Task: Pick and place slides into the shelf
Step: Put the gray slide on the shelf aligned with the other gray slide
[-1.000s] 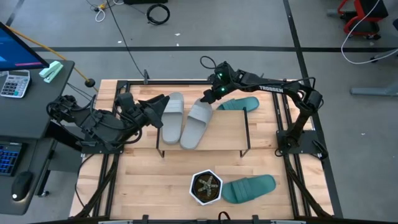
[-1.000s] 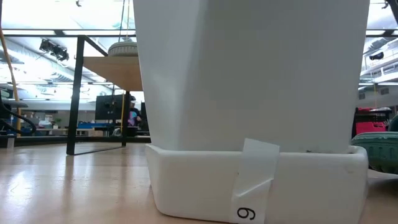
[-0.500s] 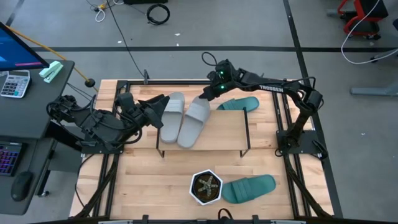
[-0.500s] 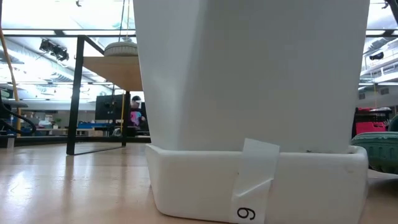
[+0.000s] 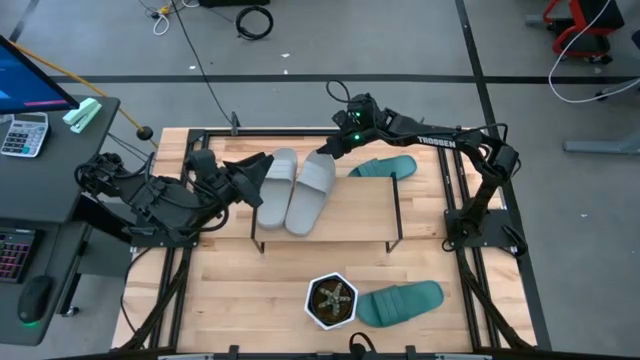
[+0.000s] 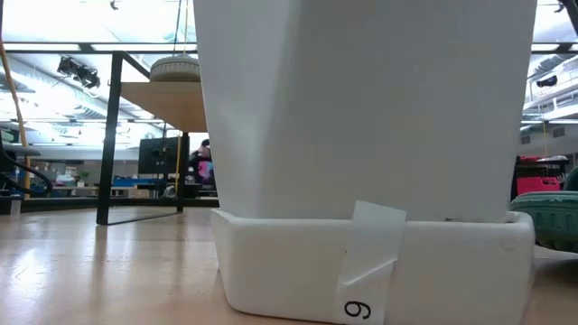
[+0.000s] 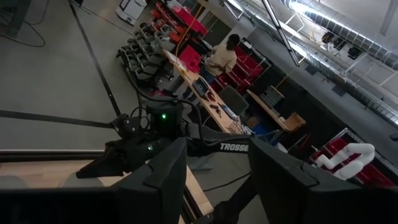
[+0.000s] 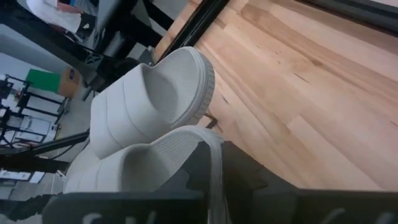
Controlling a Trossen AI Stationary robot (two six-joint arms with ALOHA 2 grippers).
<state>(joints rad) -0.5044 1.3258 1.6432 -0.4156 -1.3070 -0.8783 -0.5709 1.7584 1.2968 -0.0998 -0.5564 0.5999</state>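
Two light grey slides lie side by side on the shelf's wooden top (image 5: pixel 365 215). The left one (image 5: pixel 275 188) rests flat, and my left gripper (image 5: pixel 252 170) stands open just beside its far left side. My right gripper (image 5: pixel 325 155) is shut on the far end of the right grey slide (image 5: pixel 310 192). One teal slide (image 5: pixel 385 167) lies on the table behind the shelf. The other teal slide (image 5: pixel 402 302) lies near the front edge. The low view shows a shelf leg (image 6: pixel 115 135) and a grey slide's end (image 6: pixel 176 68) on top. My right gripper pinches the rim of the right grey slide's far end (image 8: pixel 208 146) between its two fingers (image 8: pixel 249 177). It comes from the table's far right, slanting down, roughly along the slide. The rest of the slide lies on the shelf's top, close against the other grey slide (image 8: pixel 149 99).
A white hexagonal pot with a plant (image 5: pixel 331 300) stands near the front edge, next to the teal slide, and fills the low view (image 6: pixel 361 135). A desk with a calculator (image 5: pixel 22 133) is off the table's left. A person shows far back in the room (image 7: pixel 224 56).
My right gripper has shifted slightly toward the table's far side with the far end of the right grey slide. The slide has swung on the shelf top from a slant to lie straighter and closer against the left grey slide.
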